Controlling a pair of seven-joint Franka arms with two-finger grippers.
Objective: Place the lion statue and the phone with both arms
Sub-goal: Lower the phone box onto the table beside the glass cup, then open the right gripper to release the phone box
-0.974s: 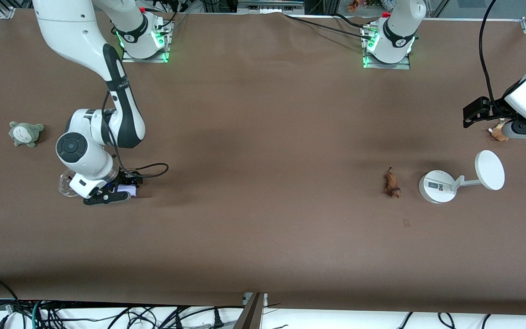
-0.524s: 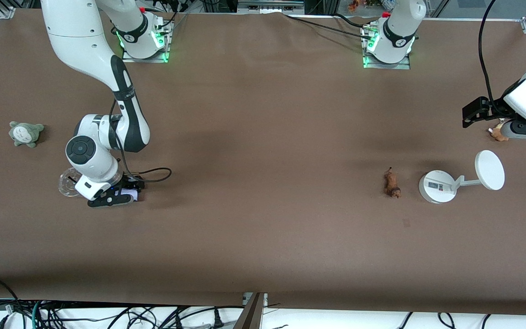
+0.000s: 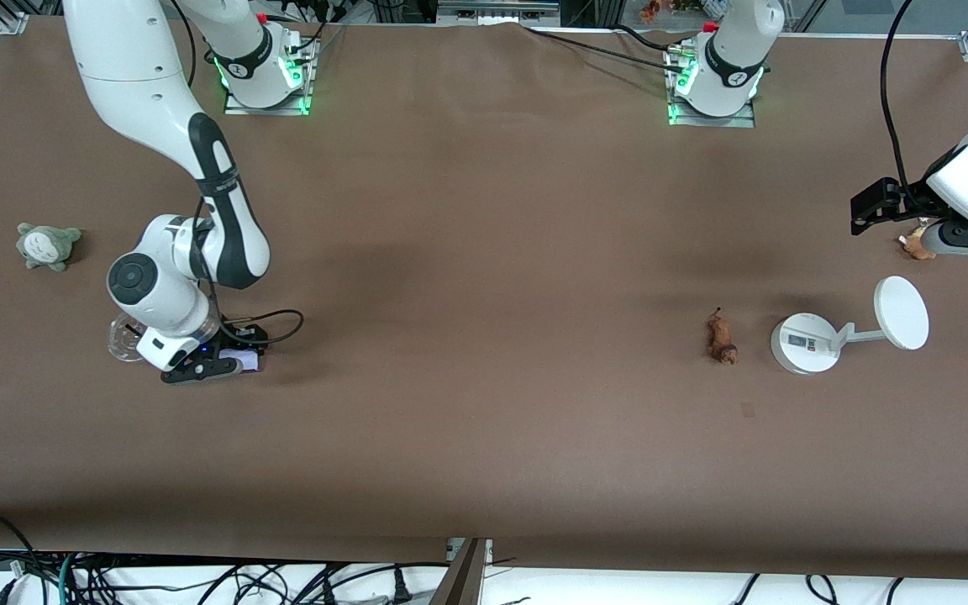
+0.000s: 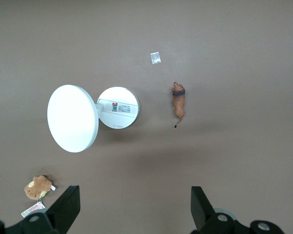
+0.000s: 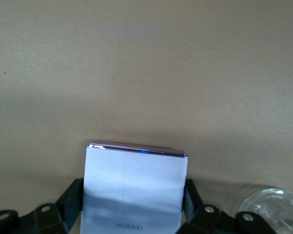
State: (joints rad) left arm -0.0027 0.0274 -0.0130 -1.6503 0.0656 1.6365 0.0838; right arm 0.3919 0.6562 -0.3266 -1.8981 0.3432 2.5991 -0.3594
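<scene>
Right gripper shifted slightly, clamping mostly hidden phone, left gripper waiting.

- The small, elongated reddish-brown lion statue lies on its side on the brown table, just beside the round base of the white stand, toward the right arm's end from it and apart from it. Its darker head end points toward the front camera, its thin tail away.
- The flat, pale lavender-white phone with rounded corners sits gripped by its two long edges between my right gripper's fingers, low over the table, well apart from the white stand.
</scene>
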